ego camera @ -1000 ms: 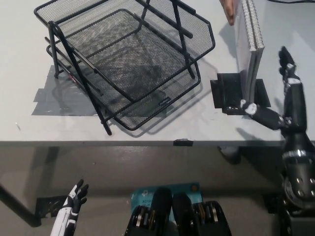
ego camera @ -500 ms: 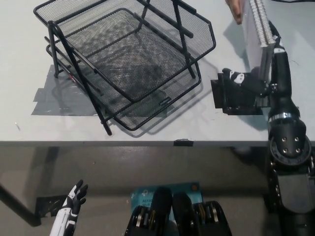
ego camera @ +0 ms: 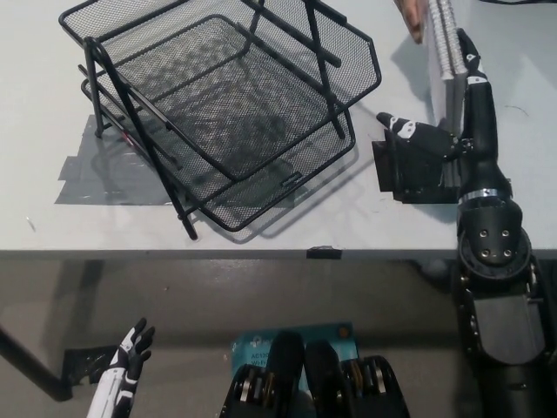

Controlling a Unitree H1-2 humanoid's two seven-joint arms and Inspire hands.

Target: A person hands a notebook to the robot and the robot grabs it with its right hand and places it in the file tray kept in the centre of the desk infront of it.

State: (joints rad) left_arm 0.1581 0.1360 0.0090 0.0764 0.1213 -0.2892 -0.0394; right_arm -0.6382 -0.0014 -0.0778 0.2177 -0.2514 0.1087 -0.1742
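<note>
In the head view, you see the spiral notebook [ego camera: 442,52] held upright in the air at the desk's [ego camera: 261,231] far right, above a black patch [ego camera: 409,170] fixed to the surface; a person's hand [ego camera: 411,16] holds its top corner at the upper picture edge. The right hand [ego camera: 452,122] brackets the notebook, one digit lying across the left face and the others reaching up the right side, but you cannot tell whether it is clamped or only set close. The notebook's long axis runs away from the robot, toward the top of the picture, with the wire spine uppermost. Judge it light and fairly stiff, with smooth covers that could slip; take hold across both covers near the middle, clear of the coil. The black mesh file tray [ego camera: 218,104], tiered and standing at desk centre, lies well apart to the left. The white left hand [ego camera: 129,361] rests low at the lower left, below the desk edge, fingers spread, holding nothing.
</note>
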